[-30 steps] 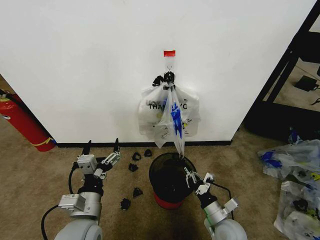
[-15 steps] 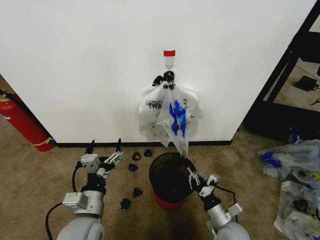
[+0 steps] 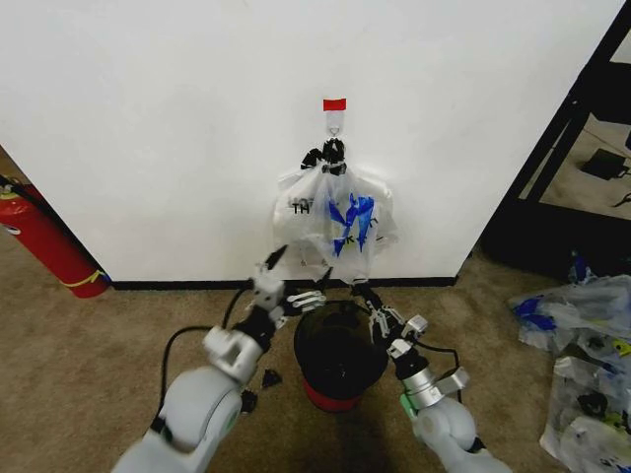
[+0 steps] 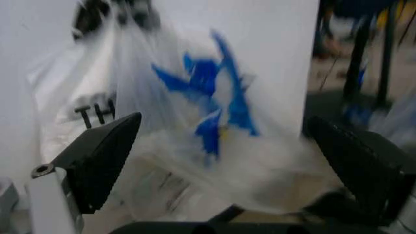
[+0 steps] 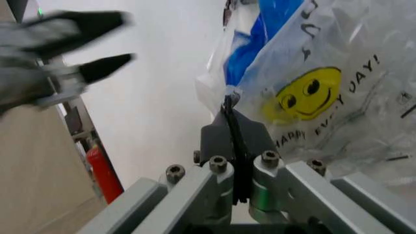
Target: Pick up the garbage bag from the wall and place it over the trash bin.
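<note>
The garbage bag point(image 3: 333, 222), translucent white with blue strips and black print, hangs from a small hook point(image 3: 334, 126) under red tape on the white wall point(image 3: 148, 118). The black mesh trash bin point(image 3: 335, 363) stands on the carpet just below it. My right gripper point(image 3: 362, 294) is over the bin's far rim, shut on the bag's lower edge; in the right wrist view its shut fingers point(image 5: 234, 131) pinch the plastic beside the yellow smiley. My left gripper point(image 3: 289, 280) is open at the bag's lower left, and the bag point(image 4: 195, 122) hangs in front of its spread fingers point(image 4: 97, 156).
A red fire extinguisher point(image 3: 44, 241) leans against the wall at far left. Small black clips point(image 3: 268, 375) lie on the carpet left of the bin. More plastic bags point(image 3: 582, 374) are piled at right, beside a black frame point(image 3: 562, 148).
My left arm has swung right and forward, from the open floor to the bag's lower left. The right gripper has risen toward the wall with the bag's edge, bunching the bag up.
</note>
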Tool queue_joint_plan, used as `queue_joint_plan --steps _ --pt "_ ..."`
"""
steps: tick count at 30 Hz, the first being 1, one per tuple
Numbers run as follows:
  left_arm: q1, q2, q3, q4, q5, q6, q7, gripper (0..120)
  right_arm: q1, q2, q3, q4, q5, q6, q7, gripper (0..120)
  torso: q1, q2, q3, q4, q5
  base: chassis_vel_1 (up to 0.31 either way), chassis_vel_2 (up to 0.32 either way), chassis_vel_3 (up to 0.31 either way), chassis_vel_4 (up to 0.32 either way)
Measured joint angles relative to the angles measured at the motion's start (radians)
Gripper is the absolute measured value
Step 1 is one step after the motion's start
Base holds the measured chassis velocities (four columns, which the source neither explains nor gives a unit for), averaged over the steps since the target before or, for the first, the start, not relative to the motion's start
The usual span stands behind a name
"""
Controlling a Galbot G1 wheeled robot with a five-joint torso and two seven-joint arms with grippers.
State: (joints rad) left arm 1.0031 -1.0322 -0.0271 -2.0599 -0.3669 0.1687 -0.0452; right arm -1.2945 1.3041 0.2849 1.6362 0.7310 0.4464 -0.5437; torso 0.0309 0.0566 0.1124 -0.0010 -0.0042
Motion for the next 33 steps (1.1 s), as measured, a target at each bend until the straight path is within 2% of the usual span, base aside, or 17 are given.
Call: queue_joint_plan --steps 3,7,8,10,13,18,25,30,33 --pt "-0.175 0.029 0.089 0.058 0.007 0.128 -0.083 100 -0.01 -0.005 0.019 -0.006 -0.001 0.008 -0.006 0 0.0 0.0 0.0 -0.0002 0.0002 0.0 0.0 0.0 0.0" --pt "-0.331 0.015 0.197 0.075 -0.023 0.302 -0.198 100 -0.009 -0.02 0.032 -0.015 0.01 0.016 -0.007 0 0.0 0.0 0.0 -0.0003 0.0003 0.0 0.0 0.0 0.0" --pt "-0.331 0.015 0.197 0.075 -0.023 0.302 -0.198 100 -0.009 -0.02 0.032 -0.015 0.01 0.016 -0.007 0 0.0 0.0 0.0 -0.0003 0.0003 0.0 0.0 0.0 0.0" --pt "-0.37 -0.008 0.251 0.07 -0.038 0.385 -0.26 100 0.003 -0.025 0.034 -0.022 0.019 0.018 0.0 0 0.0 0.0 0.0 0.0 0.0003 0.0 0.0 0.0 0.0" --pt "-0.396 -0.052 0.311 0.058 -0.066 0.465 -0.315 100 0.022 -0.033 0.031 -0.031 0.031 0.018 0.014 0 0.0 0.0 0.0 0.0004 0.0003 0.0 0.0 0.0 0.0" --pt "-0.444 -0.131 0.387 0.107 -0.069 0.493 -0.371 99 0.043 -0.044 0.026 -0.044 0.044 0.019 0.02 0 0.0 0.0 0.0 -0.0003 0.0003 0.0 0.0 0.0 0.0" --pt "-0.485 -0.172 0.428 0.173 0.007 0.51 -0.398 92 0.043 -0.026 0.008 -0.045 0.024 0.02 0.023 0 0.0 0.0 0.0 0.0002 0.0003 0.0 0.0 0.0 0.0" --pt "-0.495 -0.176 0.431 0.192 0.061 0.549 -0.415 79 0.034 -0.02 0.003 -0.038 0.018 0.023 0.023 0 0.0 0.0 0.0 0.0001 0.0002 0.0 0.0 0.0 0.0" --pt "-0.498 -0.168 0.432 0.195 0.069 0.568 -0.415 67 0.031 -0.02 0.004 -0.035 0.018 0.025 0.023 0 0.0 0.0 0.0 0.0002 0.0002 0.0 0.0 0.0 0.0"
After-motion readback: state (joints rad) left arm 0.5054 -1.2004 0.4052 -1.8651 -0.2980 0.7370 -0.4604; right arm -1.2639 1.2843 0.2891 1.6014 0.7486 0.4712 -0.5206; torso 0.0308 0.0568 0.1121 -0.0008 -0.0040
